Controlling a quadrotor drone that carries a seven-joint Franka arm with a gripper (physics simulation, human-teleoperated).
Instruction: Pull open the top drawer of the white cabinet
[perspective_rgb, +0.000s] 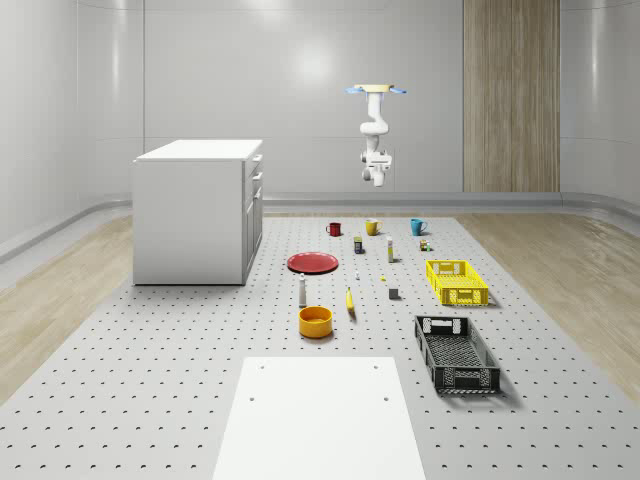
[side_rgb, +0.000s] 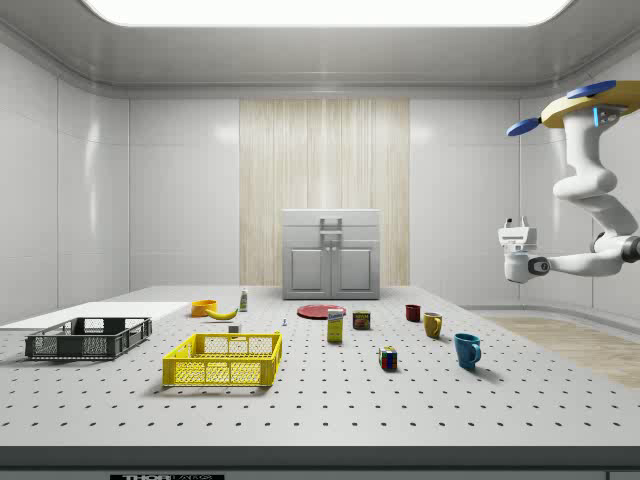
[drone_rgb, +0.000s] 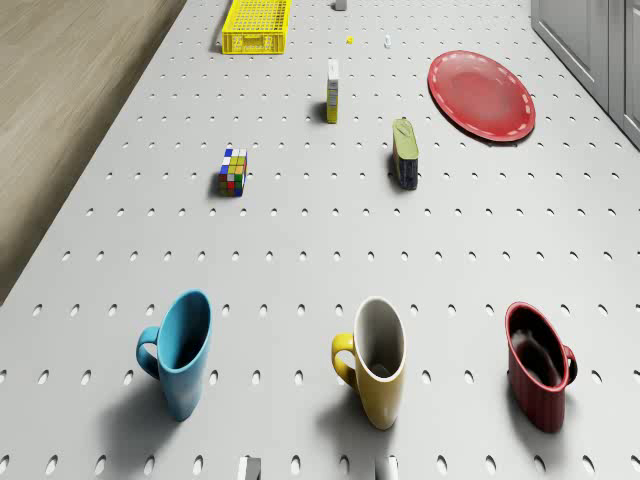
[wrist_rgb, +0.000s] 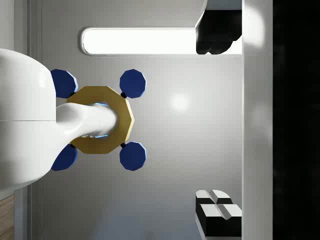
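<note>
The white cabinet (perspective_rgb: 195, 215) stands at the back left of the perforated table (perspective_rgb: 200, 380) in the whole-scene view. Its drawer front faces the whole-scene view's right, with the top drawer (perspective_rgb: 257, 163) under the top slab. In the side view the top drawer (side_rgb: 331, 222) shows its handle and looks closed. The drone (perspective_rgb: 377, 90) hovers high over the table's far end, above the row of mugs and well clear of the cabinet. Below it, the bent arm holds the gripper (side_rgb: 514, 226) in mid-air, turned upward. My gripper (wrist_rgb: 218, 120) is open, its fingers (wrist_rgb: 218, 210) wide apart with nothing between them.
A blue mug (drone_rgb: 180, 350), a yellow mug (drone_rgb: 375, 360) and a red mug (drone_rgb: 540, 365) stand below the drone. Beyond them are a red plate (drone_rgb: 482, 94), a puzzle cube (drone_rgb: 232, 171), a can and small boxes. A yellow crate (perspective_rgb: 456, 281), black crate (perspective_rgb: 456, 353) and orange bowl (perspective_rgb: 315, 321) lie nearer.
</note>
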